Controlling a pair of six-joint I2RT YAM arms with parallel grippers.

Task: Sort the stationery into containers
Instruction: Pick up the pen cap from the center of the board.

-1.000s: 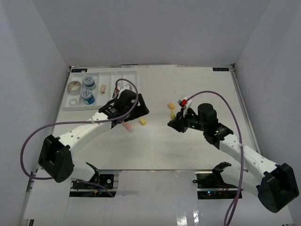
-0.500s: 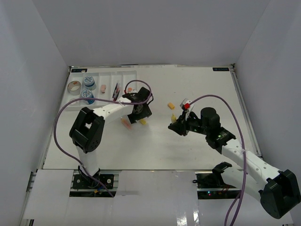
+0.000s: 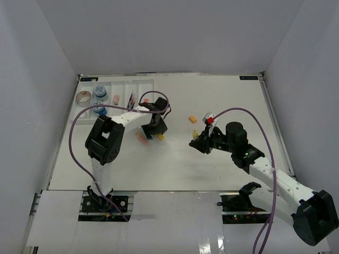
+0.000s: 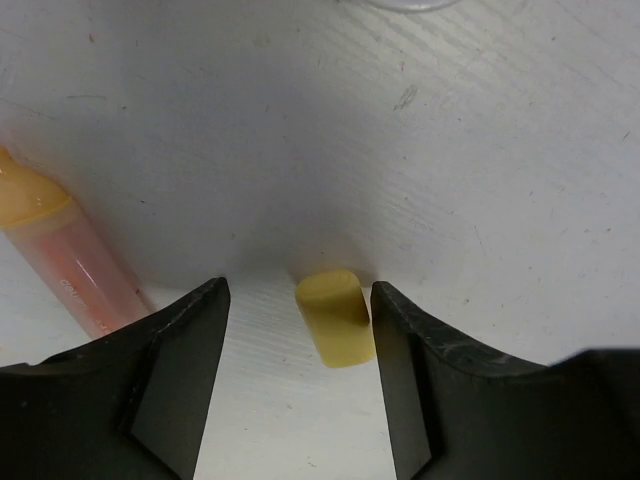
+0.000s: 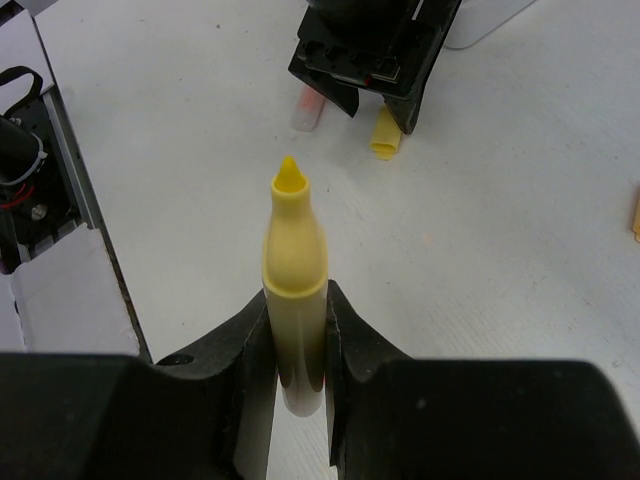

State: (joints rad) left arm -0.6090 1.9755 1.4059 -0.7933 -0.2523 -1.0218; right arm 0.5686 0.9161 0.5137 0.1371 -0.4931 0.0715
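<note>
My left gripper (image 3: pixel 157 129) is open and stands low over the table, its jaws on either side of a small yellow marker cap, not touching it. The cap also shows in the top view (image 3: pixel 160 136). An orange marker (image 3: pixel 142 138) lies just left of it, seen too in the left wrist view (image 4: pixel 70 260). My right gripper (image 3: pixel 204 142) is shut on a yellow marker (image 5: pixel 295 260), tip pointing forward toward the left gripper (image 5: pixel 375 50). The white compartment tray (image 3: pixel 122 85) sits at the far left.
The tray holds a tape roll (image 3: pixel 82 97), two blue-white tubs (image 3: pixel 99 91), a pink eraser (image 3: pixel 116 98) and dark pens (image 3: pixel 131 99). An orange marker cap lies loose mid-table. White walls enclose the table on three sides.
The left arm has folded and swung its gripper right and down, around the yellow marker cap. The right gripper, still holding the yellow marker, has shifted slightly toward me.
</note>
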